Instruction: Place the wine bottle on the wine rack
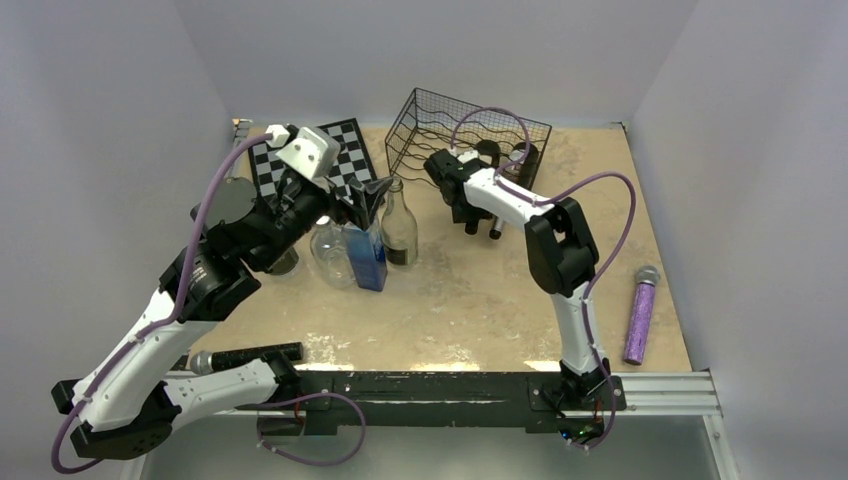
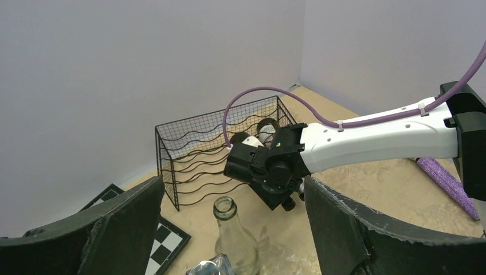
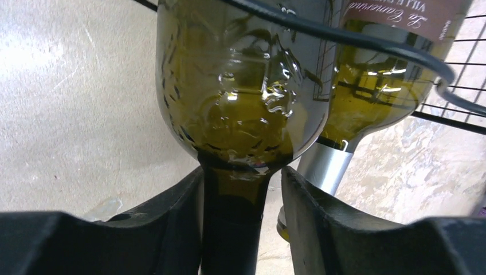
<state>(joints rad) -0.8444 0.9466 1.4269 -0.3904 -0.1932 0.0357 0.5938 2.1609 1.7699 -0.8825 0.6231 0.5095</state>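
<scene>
The black wire wine rack [image 1: 430,125] stands at the back of the table and shows in the left wrist view [image 2: 189,143]. A green wine bottle [image 3: 240,86] lies in it under a wire [image 3: 447,86], neck pointing out. My right gripper [image 1: 468,212] [image 3: 240,177] is around that neck. The left finger touches the neck and a thin gap shows at the right finger. A second bottle [image 3: 378,86] with a silver capsule lies beside it. My left gripper [image 1: 375,195] [image 2: 233,186] is wide open and empty, just above a clear glass bottle [image 2: 229,235].
The clear bottle [image 1: 399,228], a round flask [image 1: 330,250] and a blue bottle [image 1: 368,258] stand together left of centre. A chessboard [image 1: 345,145] lies at the back left. A purple microphone [image 1: 640,315] lies at the right and a black one [image 1: 245,355] at the front left.
</scene>
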